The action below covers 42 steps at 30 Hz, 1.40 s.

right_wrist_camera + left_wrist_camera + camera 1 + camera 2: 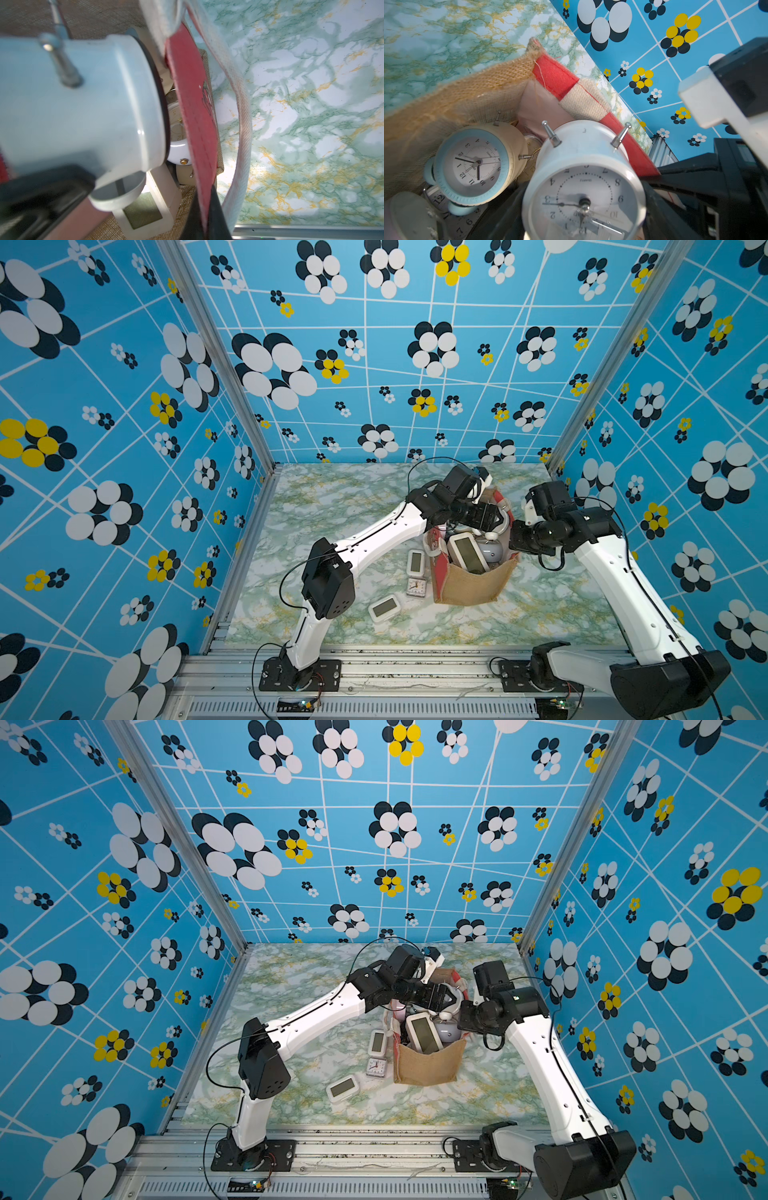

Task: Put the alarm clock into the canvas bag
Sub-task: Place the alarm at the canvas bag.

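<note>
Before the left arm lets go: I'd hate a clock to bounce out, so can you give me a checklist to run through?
1. Grip: white alarm clock between the left gripper's fingers: ok.
2. Position: clock over the canvas bag's opening: ok.
3. Right gripper shut on the red side panel, holding the bag open: ok.
4. Free room beneath the clock: cannot tell; the blue-rimmed clock and others already lie inside.
5. Table cleared: not ok; a digital clock, a square clock and another digital clock lie beside the bag.
</note>
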Each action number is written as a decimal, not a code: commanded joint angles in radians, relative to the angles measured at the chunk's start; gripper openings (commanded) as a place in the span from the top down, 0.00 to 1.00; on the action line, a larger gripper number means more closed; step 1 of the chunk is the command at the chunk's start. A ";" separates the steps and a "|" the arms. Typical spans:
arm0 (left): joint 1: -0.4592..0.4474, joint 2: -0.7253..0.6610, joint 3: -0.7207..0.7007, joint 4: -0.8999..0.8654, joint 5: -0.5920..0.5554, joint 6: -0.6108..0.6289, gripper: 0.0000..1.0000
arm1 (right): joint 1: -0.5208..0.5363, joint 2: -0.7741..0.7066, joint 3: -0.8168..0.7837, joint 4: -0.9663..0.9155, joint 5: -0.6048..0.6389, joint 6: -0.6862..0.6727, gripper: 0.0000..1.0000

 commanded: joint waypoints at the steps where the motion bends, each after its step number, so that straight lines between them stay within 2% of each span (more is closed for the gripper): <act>1: -0.011 0.032 -0.006 0.070 0.016 -0.029 0.70 | 0.004 -0.010 0.021 0.023 0.009 -0.021 1.00; 6: -0.019 0.051 0.004 0.013 -0.014 -0.053 0.70 | 0.005 -0.009 0.019 0.024 0.011 -0.024 1.00; 14: -0.025 0.075 0.028 -0.147 -0.136 -0.084 0.70 | 0.004 -0.009 0.013 0.028 0.006 -0.025 1.00; 19: -0.024 0.134 0.122 -0.315 -0.237 -0.082 0.68 | 0.004 -0.009 0.012 0.028 0.006 -0.028 1.00; 31: -0.016 0.160 0.212 -0.500 -0.368 -0.046 0.68 | 0.004 -0.007 0.014 0.029 0.005 -0.032 1.00; 39: 0.003 0.091 0.241 -0.445 -0.303 -0.019 0.70 | 0.004 -0.011 0.010 0.031 0.008 -0.035 1.00; 42: 0.004 0.098 0.305 -0.484 -0.306 0.000 0.71 | 0.004 -0.009 0.011 0.033 0.006 -0.034 1.00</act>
